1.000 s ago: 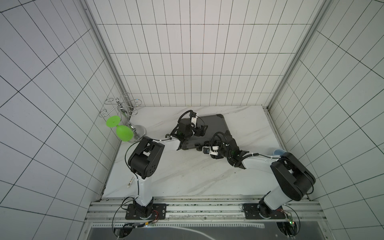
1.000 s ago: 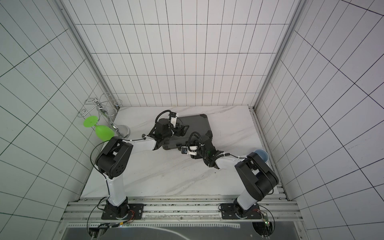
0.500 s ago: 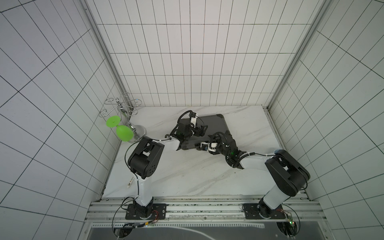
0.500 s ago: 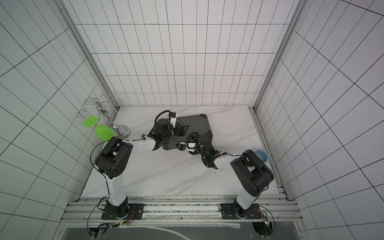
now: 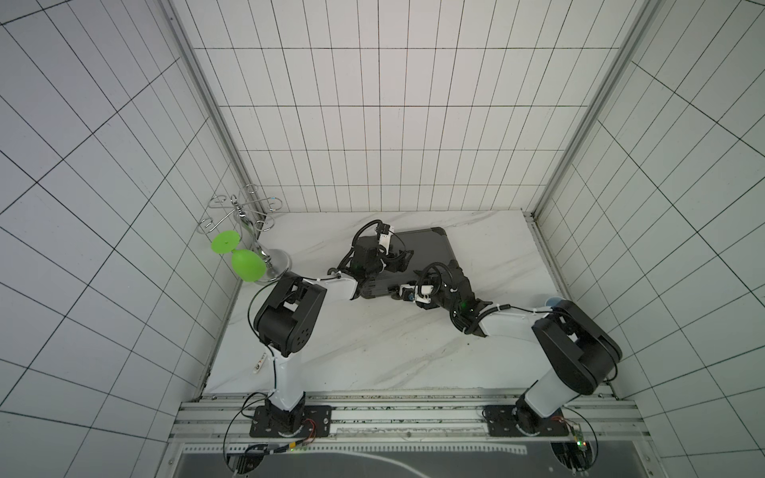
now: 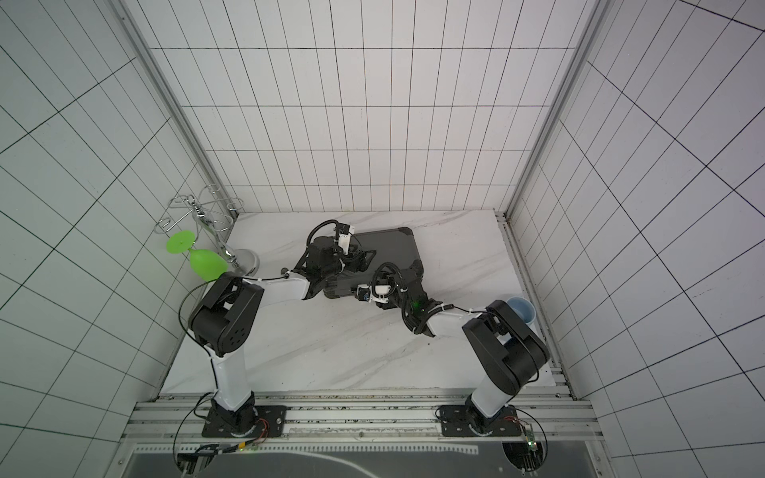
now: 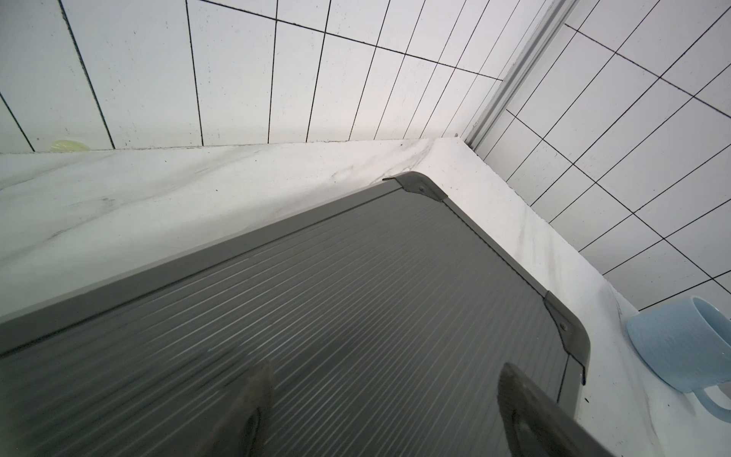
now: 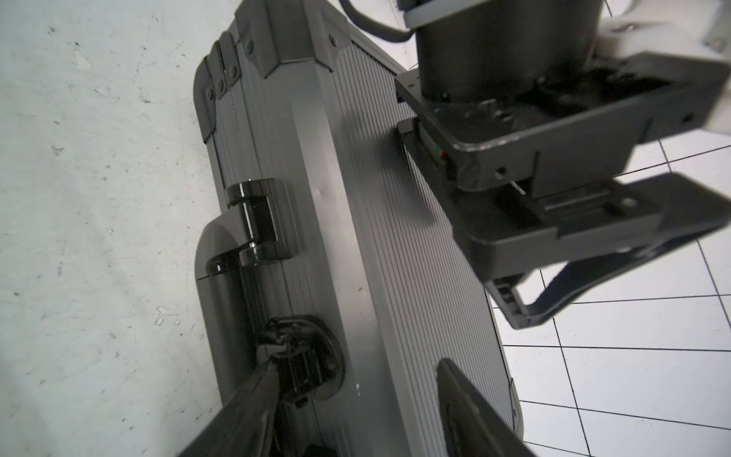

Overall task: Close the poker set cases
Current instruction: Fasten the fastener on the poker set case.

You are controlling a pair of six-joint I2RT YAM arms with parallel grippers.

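Grey poker set case [image 5: 426, 248] lies lid-down on surface [image 5: 372, 339], directly under left pincer [image 7: 385, 376], shut. Right pincer [image 8: 360, 368], jaws apart, holding nothing, straddles front edge, finger [image 8: 253, 403] probably on latch [image 8: 304, 356]. Likely rigid, heavy; push lid, grip handle [image 8: 215, 253].

A white, grey-veined bench [image 5: 372, 343] fills the floor of the tiled booth. A dark grey ribbed case [image 5: 428, 248] lies flat on it toward the back. A chrome wire rack [image 5: 276, 265] stands at its left edge and a pale blue mug [image 6: 522, 313] at its right edge.
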